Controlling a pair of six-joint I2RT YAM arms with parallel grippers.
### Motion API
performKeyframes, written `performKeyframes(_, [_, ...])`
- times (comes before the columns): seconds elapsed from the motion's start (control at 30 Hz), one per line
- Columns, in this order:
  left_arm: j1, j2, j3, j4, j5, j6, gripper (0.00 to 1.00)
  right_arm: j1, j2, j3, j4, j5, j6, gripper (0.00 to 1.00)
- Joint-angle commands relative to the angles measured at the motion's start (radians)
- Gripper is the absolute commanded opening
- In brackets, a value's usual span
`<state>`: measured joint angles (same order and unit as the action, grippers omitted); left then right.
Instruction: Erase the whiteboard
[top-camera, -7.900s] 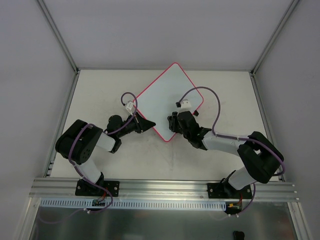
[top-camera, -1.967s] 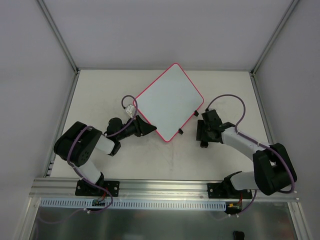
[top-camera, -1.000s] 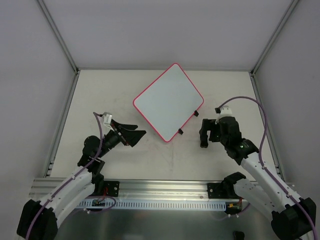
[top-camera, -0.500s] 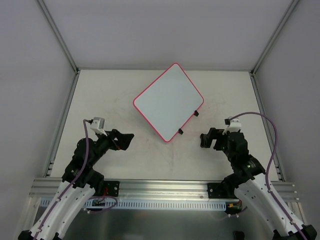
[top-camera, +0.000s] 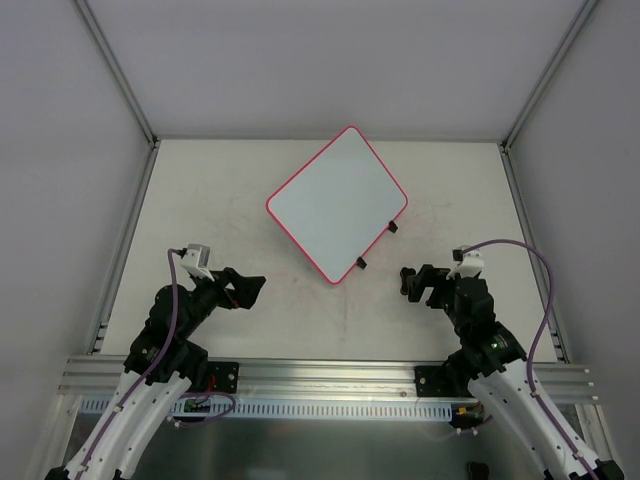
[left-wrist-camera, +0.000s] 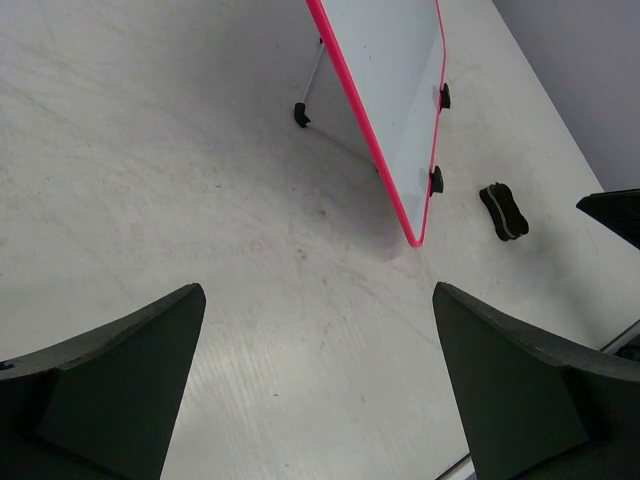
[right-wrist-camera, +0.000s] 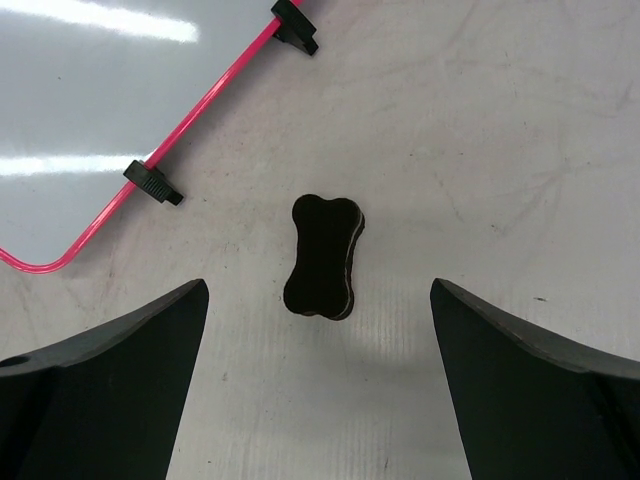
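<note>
whiteboard (top-camera: 336, 203) on tabletop (top-camera: 200, 190), fwd of jaws, apart | L jaws wide open, empty | R jaws wide open, empty, above eraser (right-wrist-camera: 322, 258)

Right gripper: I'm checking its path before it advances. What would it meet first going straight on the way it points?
Probably the small black bone-shaped eraser block, lying on the beige table centred between the open right gripper's fingers; depth is unclear.

Left gripper (left-wrist-camera: 318, 290): fingers spread wide at bottom corners, nothing between. Whiteboard (left-wrist-camera: 395, 80) at top centre, pink-red frame, white face. Two black clips (left-wrist-camera: 436, 180) on right edge. Thin support leg (left-wrist-camera: 311, 82) at left edge. Black eraser (left-wrist-camera: 503, 212) on table (left-wrist-camera: 150, 160), just right of near corner.
</note>
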<state>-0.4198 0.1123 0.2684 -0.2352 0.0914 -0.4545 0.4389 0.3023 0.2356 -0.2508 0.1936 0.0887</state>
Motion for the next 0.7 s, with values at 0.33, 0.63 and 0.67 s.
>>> performKeyframes(0.33, [-0.007, 0.0, 0.0, 0.004, -0.015, 0.019, 0.99, 0.0, -0.012, 0.001, 0.064, -0.037, -0.001, 0.98])
performKeyframes(0.63, [-0.005, -0.006, -0.014, 0.005, -0.044, -0.009, 0.99, 0.0, -0.005, -0.001, 0.071, -0.048, -0.004, 0.98])
performKeyframes(0.67, [-0.005, -0.016, -0.017, 0.005, -0.045, -0.007, 0.99, 0.0, 0.0, 0.001, 0.071, -0.046, -0.003, 0.98])
